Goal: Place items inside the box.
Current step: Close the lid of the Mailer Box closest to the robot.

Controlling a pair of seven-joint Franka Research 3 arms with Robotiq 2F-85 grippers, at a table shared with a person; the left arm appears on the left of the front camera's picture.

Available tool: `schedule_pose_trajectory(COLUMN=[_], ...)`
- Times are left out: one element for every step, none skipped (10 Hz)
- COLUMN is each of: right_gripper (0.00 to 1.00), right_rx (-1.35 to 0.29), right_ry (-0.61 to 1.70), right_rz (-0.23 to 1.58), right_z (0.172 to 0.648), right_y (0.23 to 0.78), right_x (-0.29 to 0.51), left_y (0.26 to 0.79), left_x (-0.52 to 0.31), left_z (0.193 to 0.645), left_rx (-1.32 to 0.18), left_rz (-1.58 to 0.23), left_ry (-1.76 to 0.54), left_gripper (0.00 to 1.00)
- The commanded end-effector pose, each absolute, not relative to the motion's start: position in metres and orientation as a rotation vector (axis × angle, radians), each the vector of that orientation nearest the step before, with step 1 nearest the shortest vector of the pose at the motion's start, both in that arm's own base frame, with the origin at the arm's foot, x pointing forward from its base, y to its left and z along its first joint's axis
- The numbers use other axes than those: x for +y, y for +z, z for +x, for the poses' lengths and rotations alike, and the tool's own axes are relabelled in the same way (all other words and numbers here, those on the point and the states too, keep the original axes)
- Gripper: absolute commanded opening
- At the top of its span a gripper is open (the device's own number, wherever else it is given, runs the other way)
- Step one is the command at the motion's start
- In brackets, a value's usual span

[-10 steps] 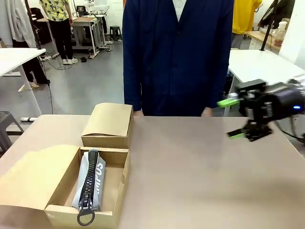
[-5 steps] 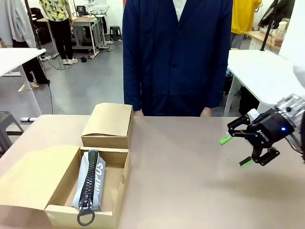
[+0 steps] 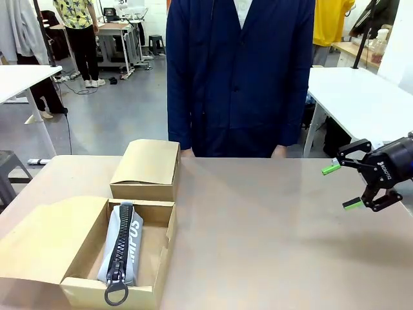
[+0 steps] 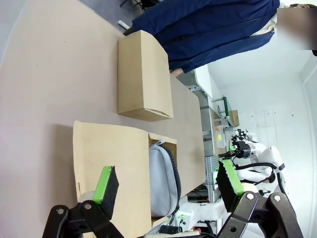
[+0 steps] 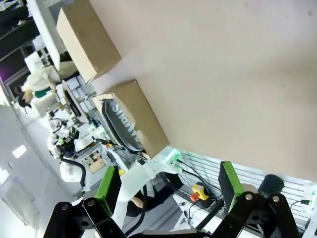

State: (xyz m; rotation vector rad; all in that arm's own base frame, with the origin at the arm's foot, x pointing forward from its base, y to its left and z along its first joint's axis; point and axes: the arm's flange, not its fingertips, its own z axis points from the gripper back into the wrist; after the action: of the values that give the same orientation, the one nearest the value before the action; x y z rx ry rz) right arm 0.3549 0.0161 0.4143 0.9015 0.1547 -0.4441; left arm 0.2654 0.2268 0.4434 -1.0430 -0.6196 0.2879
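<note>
box, the open one at the near left of the table, is seen in the front view with one item laid inside: the pale grey-blue zip pencil case, lengthwise, its zip pull at the near wall. the task is judged partly done; no other item is seen on the table, so what is left cannot be told. a second box, closed, is set just behind the open box. the right gripper is held well to the right of the open box, above the table, jaws spread wide and nothing held.

from the left wrist, the left gripper is seen held back from the open box, jaws wide apart and empty, the pencil case between the pads.

from the right wrist, the right gripper is shown wide open and empty, the open box and pencil case far off.
</note>
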Motion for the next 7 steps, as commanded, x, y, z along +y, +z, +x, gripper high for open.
schedule_pose_trajectory(right_gripper=[1.0, 1.0, 1.0, 1.0, 1.0, 1.0, 1.0], right_rx=[0.151, 0.151, 0.151, 0.151, 0.151, 0.151, 0.151], right_ry=[-0.416, -0.416, -0.416, -0.416, -0.416, -0.416, -0.416], right_rz=[0.923, 0.923, 0.923, 0.923, 0.923, 0.923, 0.923], right_z=[0.354, 0.354, 0.354, 0.354, 0.354, 0.354, 0.354], right_y=[0.414, 0.414, 0.414, 0.414, 0.414, 0.414, 0.414], right_x=[0.023, 0.023, 0.023, 0.023, 0.023, 0.023, 0.023], left_y=[0.443, 0.443, 0.443, 0.443, 0.443, 0.443, 0.444], left_x=[0.226, 0.226, 0.226, 0.226, 0.226, 0.227, 0.162], left_z=[0.266, 0.266, 0.266, 0.266, 0.266, 0.265, 0.265], left_rx=[-0.646, -0.646, -0.646, -0.646, -0.646, -0.62, -0.604], left_rz=[-1.061, -1.061, -1.061, -1.061, -1.061, -1.043, -1.044], left_ry=[0.276, 0.276, 0.276, 0.276, 0.276, 0.288, -0.072], left_gripper=[1.0, 1.0, 1.0, 1.0, 1.0, 1.0, 1.0])
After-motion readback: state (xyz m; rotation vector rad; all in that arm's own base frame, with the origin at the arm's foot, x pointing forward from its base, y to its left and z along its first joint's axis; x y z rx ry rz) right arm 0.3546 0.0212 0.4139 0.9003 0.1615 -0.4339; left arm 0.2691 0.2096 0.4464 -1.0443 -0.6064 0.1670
